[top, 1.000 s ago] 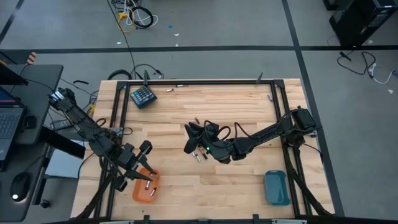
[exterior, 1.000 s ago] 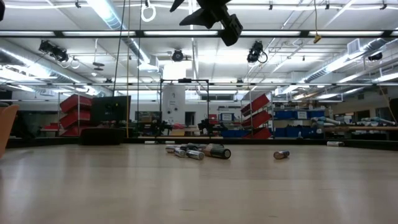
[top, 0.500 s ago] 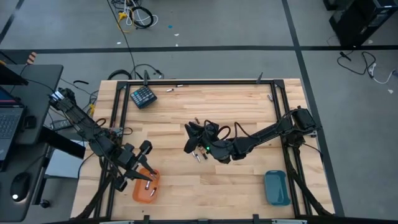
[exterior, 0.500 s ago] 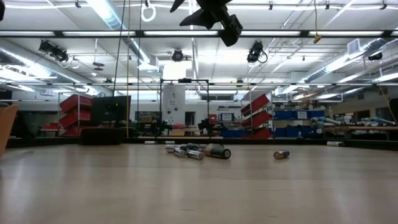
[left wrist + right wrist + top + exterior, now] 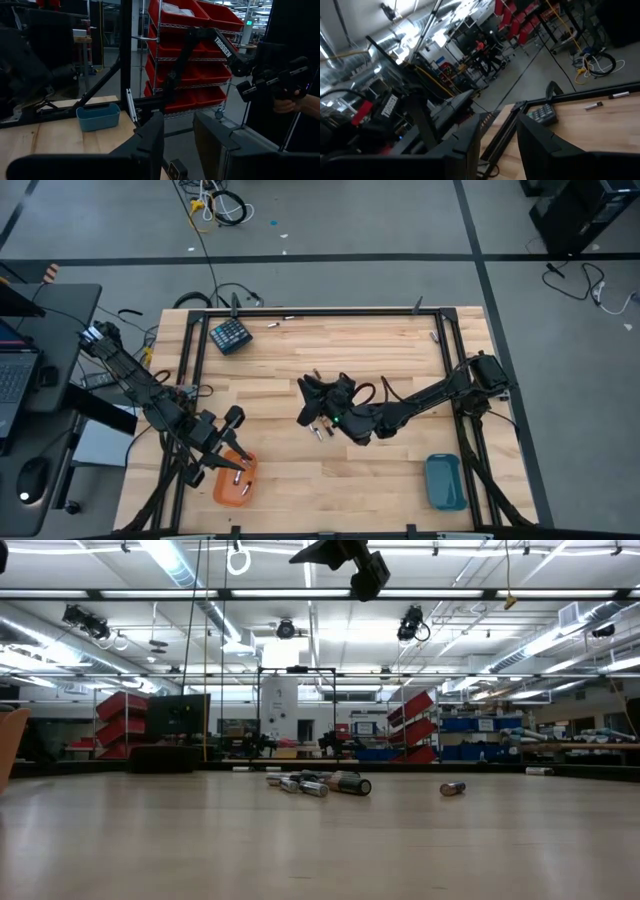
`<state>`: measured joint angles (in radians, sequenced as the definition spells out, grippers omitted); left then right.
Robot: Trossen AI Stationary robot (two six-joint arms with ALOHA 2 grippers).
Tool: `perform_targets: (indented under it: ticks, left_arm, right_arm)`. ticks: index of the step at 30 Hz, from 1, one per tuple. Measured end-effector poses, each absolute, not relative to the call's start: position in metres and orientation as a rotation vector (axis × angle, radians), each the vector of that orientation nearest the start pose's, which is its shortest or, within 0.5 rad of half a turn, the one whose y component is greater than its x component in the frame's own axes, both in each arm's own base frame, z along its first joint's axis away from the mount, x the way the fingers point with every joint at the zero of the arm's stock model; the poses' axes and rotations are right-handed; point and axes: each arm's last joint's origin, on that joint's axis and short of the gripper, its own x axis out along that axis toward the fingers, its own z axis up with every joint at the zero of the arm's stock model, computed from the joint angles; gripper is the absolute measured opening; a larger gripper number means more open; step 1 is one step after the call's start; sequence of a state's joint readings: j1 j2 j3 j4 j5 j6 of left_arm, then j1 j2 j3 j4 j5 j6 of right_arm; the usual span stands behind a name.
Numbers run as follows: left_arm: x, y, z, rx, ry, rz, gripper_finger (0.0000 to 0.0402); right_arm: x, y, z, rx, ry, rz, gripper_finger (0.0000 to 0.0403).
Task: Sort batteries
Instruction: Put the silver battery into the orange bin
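The right gripper (image 5: 312, 402) has moved a little. Seen from above, its dark fingers and the wrist behind them still sit in about the same place as before, just beside the small dark and silvery cylindrical batteries (image 5: 322, 430) on the pale wooden surface (image 5: 380, 470). In the low view the gripper (image 5: 345, 552) has risen, showing less of itself under the picture's top edge.

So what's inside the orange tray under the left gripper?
The orange tray holds at least two small batteries; the left gripper hangs over its upper edge, hiding anything there.
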<state>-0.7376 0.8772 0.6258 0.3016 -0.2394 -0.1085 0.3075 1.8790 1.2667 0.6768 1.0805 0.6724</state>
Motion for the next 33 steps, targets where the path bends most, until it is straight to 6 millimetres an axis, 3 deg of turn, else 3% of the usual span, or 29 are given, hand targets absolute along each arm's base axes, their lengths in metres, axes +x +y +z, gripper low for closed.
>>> perform_targets:
  ticks: [22, 33]
  left_arm:
    - [0.152, -0.129, 0.3078, -0.076, -0.023, -0.499, 0.0104]
    - [0.152, -0.1289, 0.3079, -0.076, -0.024, -0.499, 0.0104]
  right_arm:
    - [0.4031, 0.0979, 0.2701, 0.688, -0.351, -0.806, 0.0114]
    - [0.4049, 0.1024, 0.2746, 0.66, -0.32, -0.665, 0.0114]
